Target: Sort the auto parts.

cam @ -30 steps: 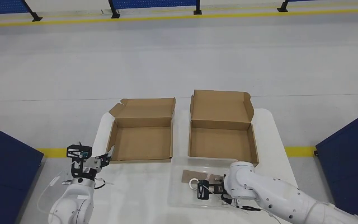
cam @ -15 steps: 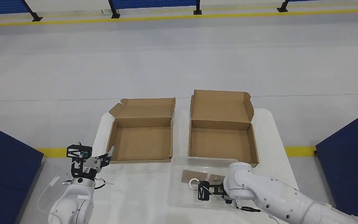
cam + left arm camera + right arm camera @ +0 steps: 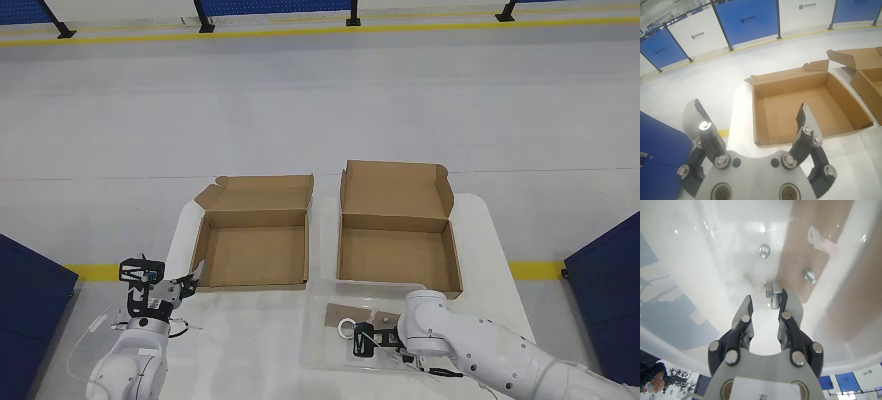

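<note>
My right gripper (image 3: 766, 297) (image 3: 362, 339) is down inside a clear plastic tray (image 3: 320, 350) at the table's near edge, open. A flat metal plate with a short stud (image 3: 774, 295) stands on edge against the inner face of one finger (image 3: 784, 298); the other finger is apart from it. Two loose bolts (image 3: 764, 251) (image 3: 809, 275) and a whitish plastic clip (image 3: 822, 242) lie farther on in the tray. My left gripper (image 3: 749, 106) (image 3: 166, 290) hangs open and holds nothing at the table's left edge, pointing toward the left cardboard box (image 3: 838, 94).
Two open cardboard boxes, left (image 3: 212, 235) and right (image 3: 395, 220), stand side by side at the back of the white table (image 3: 250, 330), both with bare floors. A brown card sheet (image 3: 345, 311) lies under the tray's far part.
The right arm has shifted slightly to the left over the tray. The left arm has not moved.
</note>
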Available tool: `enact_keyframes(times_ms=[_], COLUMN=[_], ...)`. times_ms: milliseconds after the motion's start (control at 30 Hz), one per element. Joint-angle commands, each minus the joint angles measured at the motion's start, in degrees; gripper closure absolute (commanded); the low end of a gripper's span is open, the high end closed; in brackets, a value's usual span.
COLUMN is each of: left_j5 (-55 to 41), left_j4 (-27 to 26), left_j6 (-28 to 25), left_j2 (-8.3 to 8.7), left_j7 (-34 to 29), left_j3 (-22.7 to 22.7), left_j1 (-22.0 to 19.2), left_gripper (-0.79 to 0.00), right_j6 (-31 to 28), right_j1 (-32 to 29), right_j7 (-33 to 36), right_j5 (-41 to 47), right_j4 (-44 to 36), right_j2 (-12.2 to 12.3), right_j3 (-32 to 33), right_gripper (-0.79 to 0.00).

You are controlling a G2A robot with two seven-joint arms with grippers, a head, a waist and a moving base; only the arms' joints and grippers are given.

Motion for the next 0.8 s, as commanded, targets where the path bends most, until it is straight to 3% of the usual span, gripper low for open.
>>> enact_keyframes(times_ms=[0,367,400,467,767], left_j5=[0.0,0.0,0.0,0.0,0.0], left_j4=[0.0,0.0,0.0,0.0,0.0], left_j6=[0.0,0.0,0.0,0.0,0.0], left_j2=[0.0,0.0,0.0,0.0,0.0], left_j7=[0.0,0.0,0.0,0.0,0.0], left_j3=[0.0,0.0,0.0,0.0,0.0], left_j1=[0.0,0.0,0.0,0.0,0.0], left_gripper=[-0.785,-0.785,-0.785,-0.785,-0.785], right_j6=[0.1,0.4,0.4,0.6,1.6], right_j1=[0.0,0.1,0.1,0.1,0.5], right_j7=[0.1,0.4,0.4,0.6,1.6], right_j5=[-0.1,-1.1,-1.2,-1.6,-1.6], right_j4=[0.2,0.9,1.0,1.1,0.6], right_j2=[-0.2,-1.0,-1.1,-1.2,-1.5], right_j3=[-0.1,-0.2,-0.3,-0.3,-0.1], right_gripper=[-0.32,-0.271,-0.219,0.0,0.0])
